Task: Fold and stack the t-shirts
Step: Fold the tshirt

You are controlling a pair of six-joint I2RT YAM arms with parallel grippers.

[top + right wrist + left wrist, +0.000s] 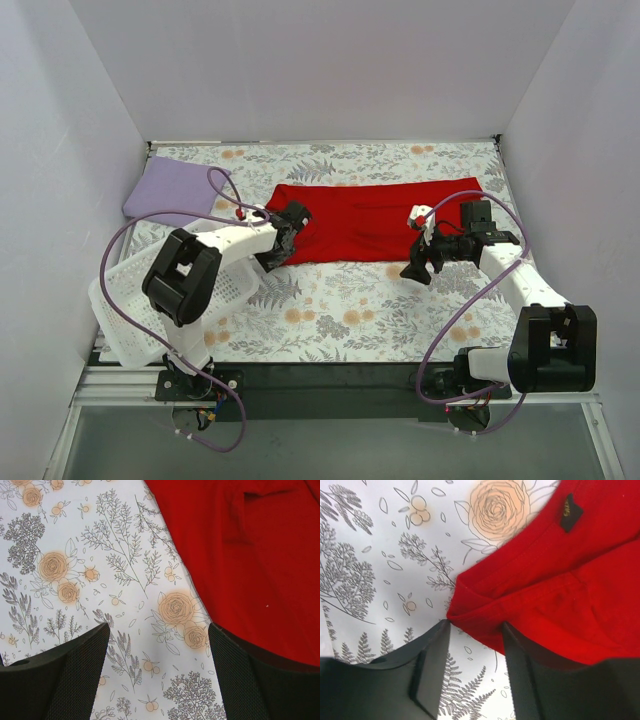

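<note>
Two t-shirts lie on a grey-and-orange floral tablecloth [350,310], boxed in by plain white walls [320,70]. The red t-shirt [360,232] lies mid-table, folded into a long flat band with a small black label [570,512] at its hem. The lavender t-shirt [175,188] is at the far left corner, and a white perforated basket [125,320] at near left. The left gripper [475,630] is half-spread astride the red shirt's folded corner; can't tell if it's pinched. The right gripper [159,630] gapes wide over cloth at the red shirt's near edge.
</note>
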